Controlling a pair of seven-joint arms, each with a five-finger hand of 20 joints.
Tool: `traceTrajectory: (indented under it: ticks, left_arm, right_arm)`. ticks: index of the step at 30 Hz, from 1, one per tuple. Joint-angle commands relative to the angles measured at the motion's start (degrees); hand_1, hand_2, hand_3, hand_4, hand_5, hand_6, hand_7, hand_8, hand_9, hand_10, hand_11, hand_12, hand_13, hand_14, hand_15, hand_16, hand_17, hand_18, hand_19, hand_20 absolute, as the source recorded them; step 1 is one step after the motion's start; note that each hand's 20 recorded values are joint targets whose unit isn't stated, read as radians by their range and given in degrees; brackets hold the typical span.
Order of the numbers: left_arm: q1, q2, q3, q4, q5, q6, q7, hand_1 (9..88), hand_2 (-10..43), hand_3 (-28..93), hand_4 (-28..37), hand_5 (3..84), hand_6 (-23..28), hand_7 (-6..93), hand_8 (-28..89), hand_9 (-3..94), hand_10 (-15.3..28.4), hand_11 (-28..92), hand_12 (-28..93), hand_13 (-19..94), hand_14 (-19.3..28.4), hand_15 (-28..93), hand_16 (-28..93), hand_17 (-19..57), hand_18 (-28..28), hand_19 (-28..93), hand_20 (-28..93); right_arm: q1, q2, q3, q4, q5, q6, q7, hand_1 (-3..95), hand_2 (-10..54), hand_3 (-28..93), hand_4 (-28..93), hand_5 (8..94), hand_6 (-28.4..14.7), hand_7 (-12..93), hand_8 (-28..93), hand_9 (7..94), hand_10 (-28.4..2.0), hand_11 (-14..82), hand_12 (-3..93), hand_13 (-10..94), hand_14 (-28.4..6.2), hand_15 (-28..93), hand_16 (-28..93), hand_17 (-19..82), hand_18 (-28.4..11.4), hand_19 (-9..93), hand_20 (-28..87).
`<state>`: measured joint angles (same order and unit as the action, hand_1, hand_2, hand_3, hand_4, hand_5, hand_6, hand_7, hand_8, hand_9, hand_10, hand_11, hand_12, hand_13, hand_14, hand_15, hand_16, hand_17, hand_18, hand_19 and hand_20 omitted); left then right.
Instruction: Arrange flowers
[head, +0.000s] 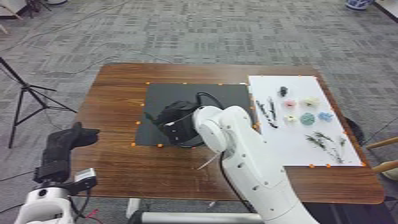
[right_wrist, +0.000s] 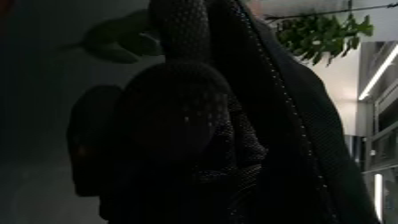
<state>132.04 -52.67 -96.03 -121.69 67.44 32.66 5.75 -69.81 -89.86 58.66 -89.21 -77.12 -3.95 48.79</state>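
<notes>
1. White right arm (head: 253, 155) is reaching in from the bottom edge of the head view; the left arm (head: 44, 207) is standing at the near left corner.
2. Its left hand (head: 82, 138) is hanging by the table's left side, fingers loosely extended and holding nothing.
3. The right hand (head: 180, 125) is hovering over the dark mat (head: 209, 89); its fingers are slightly open, and whether it has hold of anything cannot be told; green leaves (right_wrist: 120, 40) are showing just beside its glove.
4. On the white sheet (head: 289, 155), thin green sprigs (head: 322, 141) are lying nearest; yellow, green and blue blooms (head: 307, 119) are sitting beyond them; dark stems (head: 272, 120) are lying to the left; pink and cream blooms (head: 290, 104) are resting farther off; a small dark piece (head: 283, 91) is lying farthest.
</notes>
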Motion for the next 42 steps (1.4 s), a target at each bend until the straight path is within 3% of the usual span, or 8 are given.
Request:
traceTrajectory:
  ticks: [1, 9, 11, 14, 19, 25, 29, 42]
  left_arm:
    - [0.53, -0.97, -0.57, -0.91, 0.8, -1.92, -1.87, 24.9, 16.0, 64, -28.3, 66.3, 3.9, 22.0, -6, 63.6, 15.8, 29, 19, 46, 20.4, 40, 2, 5.0, 16.2, 31, 29]
    - [1.03, -1.47, -1.22, -0.88, 1.89, -2.97, -2.07, 25.2, 15.1, 64, -28.3, 65.6, 4.0, 21.7, -6, 63.1, 15.8, 29, 19, 46, 20.3, 40, 2, 4.7, 16.3, 32, 29]
    - [1.54, -1.85, -2.06, -0.47, 2.21, -3.08, -2.24, 25.2, 14.9, 64, -28.3, 65.5, 4.0, 21.7, -6, 62.7, 15.8, 29, 19, 46, 20.3, 40, 2, 4.7, 16.4, 32, 29]
    - [3.05, -2.11, -3.26, -0.37, 0.51, -1.65, -1.61, 25.1, 14.7, 64, -28.3, 65.4, 4.0, 21.7, -6, 62.6, 15.8, 29, 19, 46, 20.5, 40, 2, 4.8, 16.4, 31, 29]
    - [4.44, -2.75, -4.28, -0.56, 0.64, -1.3, -1.55, 25.1, 13.3, 65, -28.2, 65.2, 4.0, 21.6, -6, 62.5, 15.9, 29, 18, 46, 20.3, 39, 1, 5.0, 16.0, 29, 27]
    - [3.3, -3.31, -2.89, -0.27, 0.9, -1.16, -1.25, 24.9, 12.7, 64, -28.3, 63.5, 3.5, 21.6, -6, 62.4, 16.0, 28, 18, 45, 20.2, 38, 2, 3.4, 15.6, 26, 26]
    - [2.39, -3.46, -2.13, 0.12, 1.18, -2.2, -1.15, 24.5, 12.4, 65, -28.3, 61.3, 2.7, 21.2, -7, 62.2, 15.8, 28, 18, 45, 20.3, 39, 2, 2.5, 15.7, 26, 26]
    - [3.33, -4.99, -1.11, -0.18, 0.8, -2.75, -1.84, 24.2, 12.2, 65, -28.3, 60.7, 2.2, 21.3, -7, 62.2, 15.8, 28, 18, 44, 20.6, 40, 2, 1.8, 15.7, 26, 26]
  right_arm:
    - [-0.1, -0.29, 0.73, 1.11, -1.23, 1.07, 0.22, 61.9, -9.5, 50, -3, 61.8, -5.7, 39, 22, 89.6, -13.4, 8.2, 29.0, 94, -0.5, 54, 24, 73, -5.9, 83, 42]
    - [-0.96, 4.69, -0.36, -2.13, -2.09, -2.29, -6.55, 57.3, -9.5, 53, -5, 59.1, -6.3, 34, 22, 81.8, -14.6, 11.9, 24.0, 94, -2.8, 49, 29, 71, -7.6, 86, 41]
    - [-1.97, 7.2, 0.43, -4.97, -0.09, -7.16, -10.64, 44.5, -3.3, 59, -9, 56.6, -6.3, 32, 16, 73.5, -15.5, 14.4, 18.8, 88, -6.1, 45, 33, 61, -12.1, 90, 37]
    - [-3.54, 10.79, -0.05, -10.21, -2.73, -13.45, -15.11, 31.7, 4.2, 62, -10, 56.1, -7.0, 29, -4, 64.8, -18.5, 12.7, 18.0, 67, -14.8, 41, 27, 37, -19.8, 74, 39]
    - [-5.97, 14.9, -2.07, -14.06, -17.17, -22.15, -32.26, 24.7, 4.9, 64, -11, 54.2, -6.3, 22, -5, 57.5, -18.8, 9.9, 18.3, 53, -18.9, 35, 25, 24, -21.4, 60, 40]
    - [-4.33, 12.68, -2.99, -11.37, -50.48, -34.64, -54.49, 20.8, 6.3, 64, -13, 50.3, -5.6, 11, -6, 46.2, -14.6, 5.1, 15.7, 56, -20.3, 50, 30, 25, -23.8, 68, 52]
    - [-4.21, 12.67, -3.89, -10.31, -54.5, -34.55, -53.57, 20.2, 7.9, 64, -13, 48.4, -5.6, 9, -7, 44.2, -12.8, 4.8, 12.4, 62, -18.6, 57, 28, 30, -24.9, 75, 56]
    - [-5.0, 15.24, -2.64, -7.81, -55.61, -30.04, -50.99, 19.2, 7.4, 65, -13, 49.8, -6.5, 9, -6, 46.4, -14.0, 5.6, 11.7, 68, -16.8, 62, 27, 34, -25.5, 81, 57]
